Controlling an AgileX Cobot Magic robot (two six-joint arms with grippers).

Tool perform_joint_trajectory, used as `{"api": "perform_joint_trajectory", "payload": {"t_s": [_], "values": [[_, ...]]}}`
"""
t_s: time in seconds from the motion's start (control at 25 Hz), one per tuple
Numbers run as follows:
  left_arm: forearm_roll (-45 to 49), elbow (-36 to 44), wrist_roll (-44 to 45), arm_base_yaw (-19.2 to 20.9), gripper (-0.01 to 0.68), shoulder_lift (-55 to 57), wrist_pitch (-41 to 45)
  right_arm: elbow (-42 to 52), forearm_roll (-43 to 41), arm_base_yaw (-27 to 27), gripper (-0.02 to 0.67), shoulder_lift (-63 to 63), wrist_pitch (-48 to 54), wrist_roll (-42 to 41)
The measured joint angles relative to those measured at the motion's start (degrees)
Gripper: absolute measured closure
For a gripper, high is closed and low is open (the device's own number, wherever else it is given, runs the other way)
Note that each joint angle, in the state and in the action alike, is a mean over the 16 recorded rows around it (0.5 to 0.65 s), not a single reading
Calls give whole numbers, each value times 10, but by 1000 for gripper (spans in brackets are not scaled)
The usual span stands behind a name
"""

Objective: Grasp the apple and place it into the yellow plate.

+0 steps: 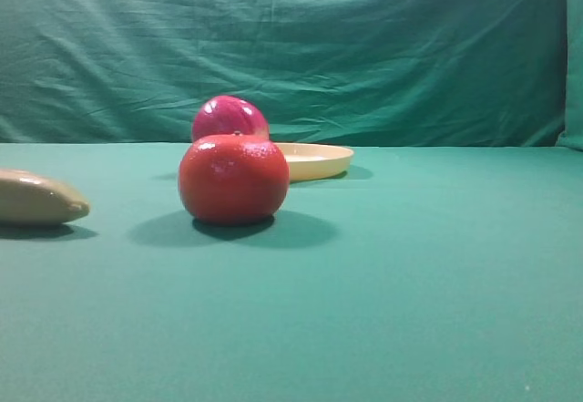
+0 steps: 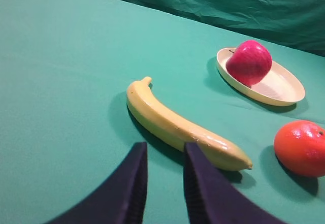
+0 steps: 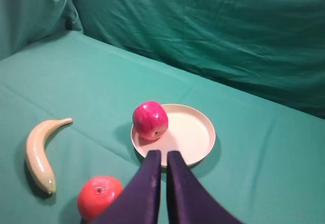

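Now glossy crimson apple (image 3: 150,120) in shallow pale-yellow plate (image 3: 195,132); right fingers (image 3: 152,170) pressed together, left fingers (image 2: 137,173) slightly apart.

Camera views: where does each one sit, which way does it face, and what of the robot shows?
Exterior high: low at table level, facing the tomato with the apple behind; no robot visible.
Left wrist: above the left gripper, over the banana.
Right wrist: above the shut right gripper, facing the yellow plate.
All share apple, plate, tomato.
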Motion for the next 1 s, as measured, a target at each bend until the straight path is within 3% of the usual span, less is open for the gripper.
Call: {"api": "perform_joint_trajectory", "payload": {"t_s": [0.36, 0.68, 1.0], "values": [[0, 0, 0, 0, 516, 0, 0, 4, -51, -44, 649, -33, 31, 16], [0, 0, 0, 0, 516, 0, 0, 38, -65, -154, 649, -98, 53, 39], [0, 0, 0, 0, 516, 0, 0, 155, -65, -262, 649, -209, 38, 48]]}}
